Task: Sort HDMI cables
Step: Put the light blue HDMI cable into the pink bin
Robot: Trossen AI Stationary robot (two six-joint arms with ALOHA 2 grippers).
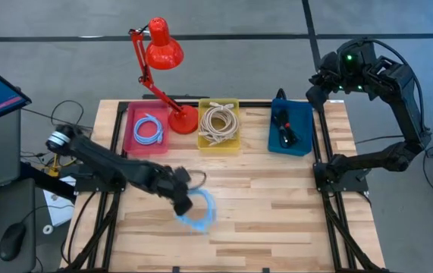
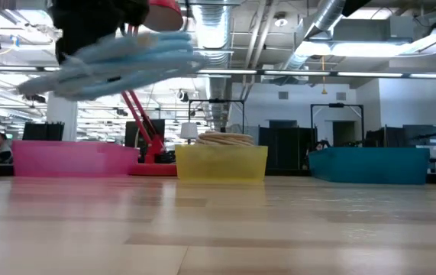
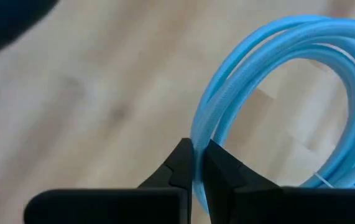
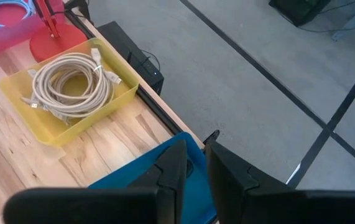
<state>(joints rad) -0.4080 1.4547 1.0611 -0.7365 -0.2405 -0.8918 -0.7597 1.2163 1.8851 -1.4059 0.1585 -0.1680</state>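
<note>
My left gripper (image 1: 183, 200) is over the middle of the table, shut on a light blue coiled cable (image 1: 200, 213). In the low view the coil (image 2: 118, 55) hangs well clear of the tabletop. Another light blue coil (image 1: 148, 129) lies in the pink bin (image 1: 130, 136). Beige coils (image 1: 218, 123) fill the yellow bin (image 1: 218, 144), and black cables (image 1: 285, 130) lie in the blue bin (image 1: 301, 125). My right gripper (image 4: 196, 163) waits above the table's far right corner, past the blue bin. It holds nothing, and only a narrow gap separates its fingers. My left gripper pinches the light blue coil's bundled strands (image 3: 199, 144) between its two fingertips, which lie across the strands at one side of the loop. The fingers come from above, slanting in from the table's left. The coil is lifted clear and keeps its round loop shape.
A red desk lamp (image 1: 163, 47) stands at the far edge, its base (image 1: 183, 120) between the pink and yellow bins. The three bins line the far side. Bare wood (image 1: 277, 205) spreads over the near half. A monitor and mouse sit off the table's left.
</note>
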